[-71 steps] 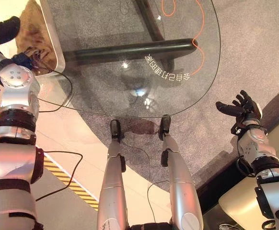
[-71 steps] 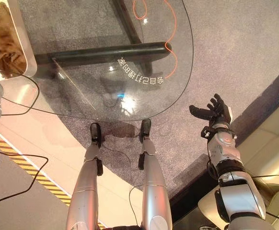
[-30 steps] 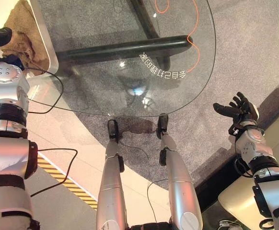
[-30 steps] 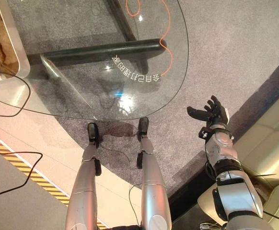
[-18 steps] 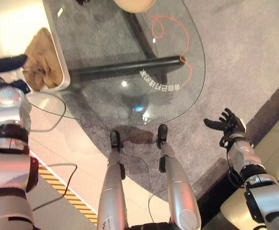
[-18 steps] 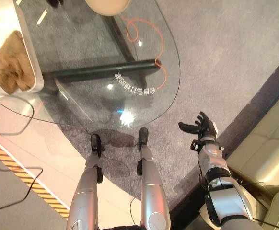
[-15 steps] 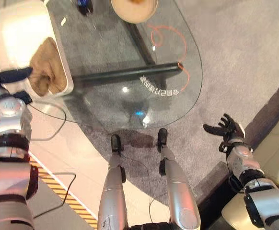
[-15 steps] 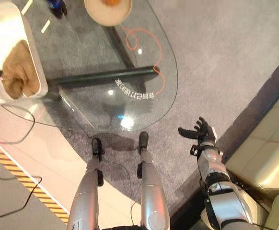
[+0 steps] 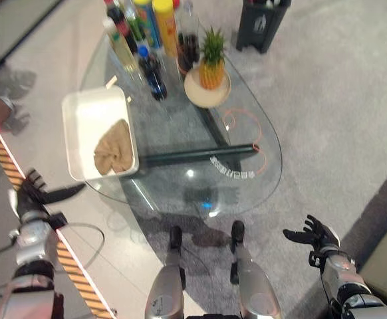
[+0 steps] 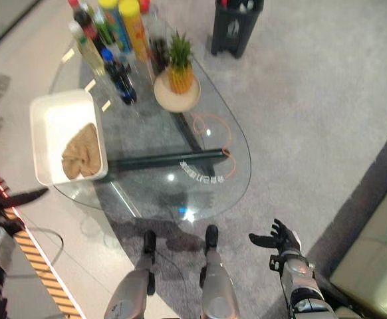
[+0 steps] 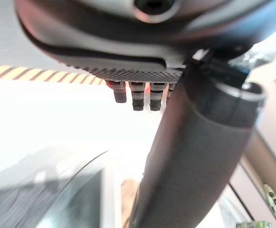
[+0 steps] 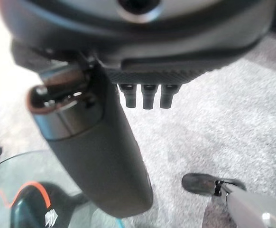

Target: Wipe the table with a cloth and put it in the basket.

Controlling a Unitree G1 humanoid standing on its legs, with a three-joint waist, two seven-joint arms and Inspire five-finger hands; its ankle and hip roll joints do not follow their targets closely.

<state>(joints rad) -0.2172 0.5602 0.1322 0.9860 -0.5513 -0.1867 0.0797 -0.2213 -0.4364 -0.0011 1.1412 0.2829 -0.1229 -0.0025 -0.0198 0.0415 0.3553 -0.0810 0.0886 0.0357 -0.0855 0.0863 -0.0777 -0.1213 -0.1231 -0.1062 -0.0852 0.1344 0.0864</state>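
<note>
- Fingers of the left hand (image 9: 39,197) are straight and spread, holding nothing; the hand hangs over the floor, well clear of the near-left corner of the basket (image 9: 80,109).
- Right hand (image 9: 312,234) is likewise loose and spread, with nothing in it, over the grey carpet and far off to the right of the basket, past the rim of the table (image 9: 263,129).
- The cloth (image 9: 114,152) lies crumpled in the near end of the basket, tan against the white inside, touching the near wall.
- The basket itself sits on the left part of the glass table, its near end by the table's edge.
- Beyond the basket's far-right corner stand several bottles (image 9: 150,66); further right of them a pineapple (image 9: 211,60) sits on a round plate (image 9: 195,90).
- An orange cord (image 9: 237,123) loops on the glass to the right of the basket.
- By its folds, the cloth looks soft, light and limp; it would sag and bunch in any grasp.
- Pinching the raised middle fold should lift it cleanly; the edges pressed to the basket wall look harder to reach.
- Judging by how things lie, the cloth is already where the task wants it.
</note>
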